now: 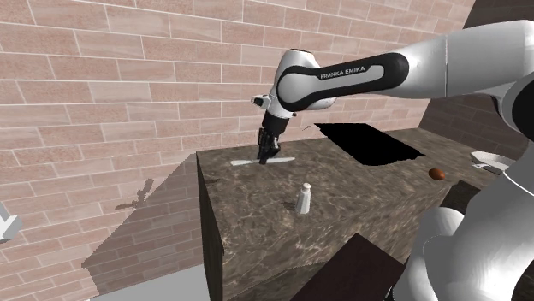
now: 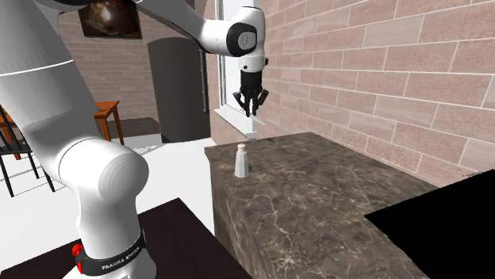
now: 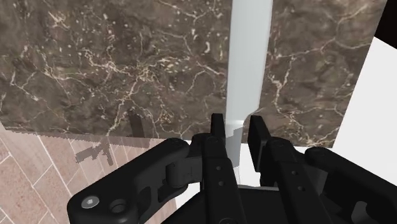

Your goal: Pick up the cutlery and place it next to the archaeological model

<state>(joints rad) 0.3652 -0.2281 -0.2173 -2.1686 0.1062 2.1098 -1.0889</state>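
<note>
The cutlery [image 1: 248, 162] is a flat white piece held up above the far part of the dark marble counter [image 1: 359, 214]. My black gripper [image 1: 268, 156] points straight down onto it. In the wrist view the fingers [image 3: 218, 127] clasp the middle of the white strip [image 3: 250, 57], which runs away from them over the marble. The archaeological model [image 1: 303, 198] is a small white bottle-like figure standing upright mid-counter, well apart from the gripper [image 2: 252, 113]; it also stands near the counter's edge [image 2: 240, 161].
A brick wall runs behind the counter [image 2: 317, 190]. A black area [image 1: 368, 141] cuts into the counter top at the shoulder view's right, with a small brown object [image 1: 436, 174] beyond it. The arm's dark stand [image 1: 342, 274] sits at the lower right.
</note>
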